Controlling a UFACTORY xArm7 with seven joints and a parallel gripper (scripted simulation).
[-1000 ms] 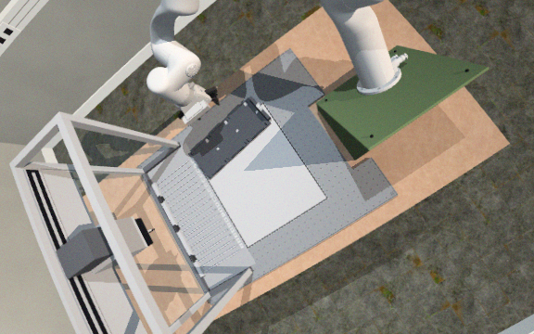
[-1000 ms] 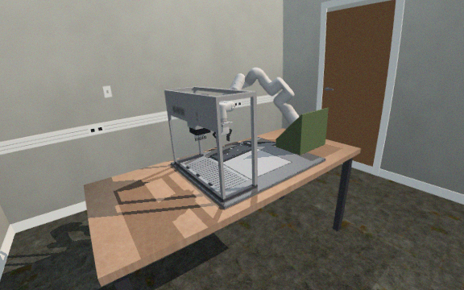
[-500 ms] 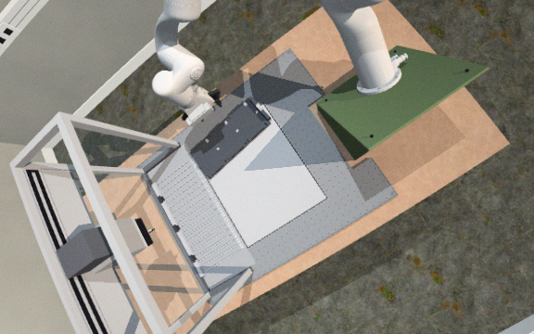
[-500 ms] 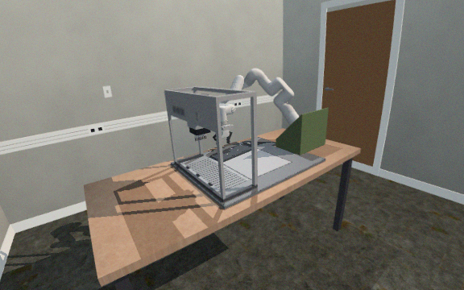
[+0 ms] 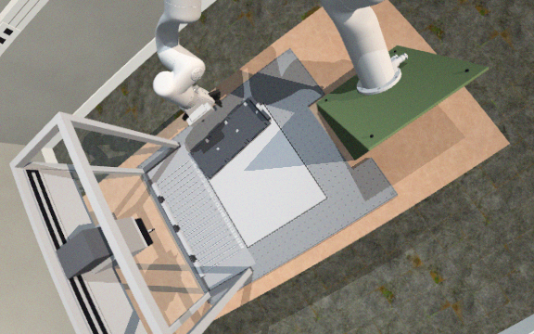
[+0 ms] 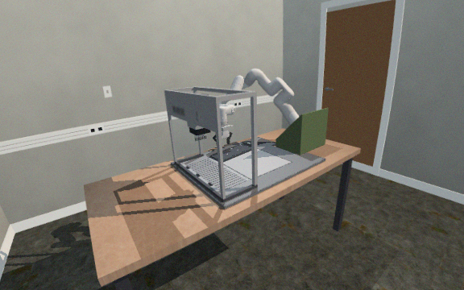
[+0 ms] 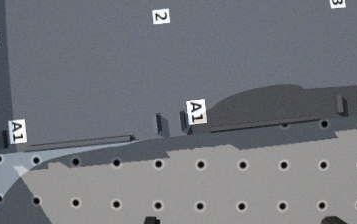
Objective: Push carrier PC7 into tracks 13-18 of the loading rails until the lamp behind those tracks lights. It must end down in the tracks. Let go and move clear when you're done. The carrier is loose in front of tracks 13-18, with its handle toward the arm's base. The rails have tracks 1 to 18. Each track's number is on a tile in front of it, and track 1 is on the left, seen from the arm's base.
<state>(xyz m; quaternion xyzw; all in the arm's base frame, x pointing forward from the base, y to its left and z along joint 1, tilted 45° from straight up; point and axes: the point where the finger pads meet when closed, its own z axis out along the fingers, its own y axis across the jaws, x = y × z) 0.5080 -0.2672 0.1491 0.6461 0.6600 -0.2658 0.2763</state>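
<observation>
The dark carrier PC7 [image 5: 228, 143] [image 6: 234, 152] [image 7: 89, 75] lies flat on the perforated deck. Its far end is at the front edge of the ribbed loading rails [image 5: 202, 211] [image 6: 216, 173], at their right end seen from the arm's base. Its handle [image 5: 263, 113] is at the end toward the arm's base. My gripper [image 5: 217, 97] [image 6: 223, 139] [image 7: 243, 220] is open and empty. It hangs above the deck, off the carrier's outer long side, not touching it. In the wrist view its fingertips show at the bottom edge. I cannot make out a lit lamp or the track tiles.
A grey frame [image 5: 88, 178] [image 6: 254, 141] stands around the far side of the rails, with a dark head [image 5: 83, 250] [image 6: 200, 130] inside. A white panel [image 5: 272, 190] [image 6: 258, 163] lies beside the carrier. A green wedge [image 5: 425, 93] [image 6: 312, 130] stands by the arm's base.
</observation>
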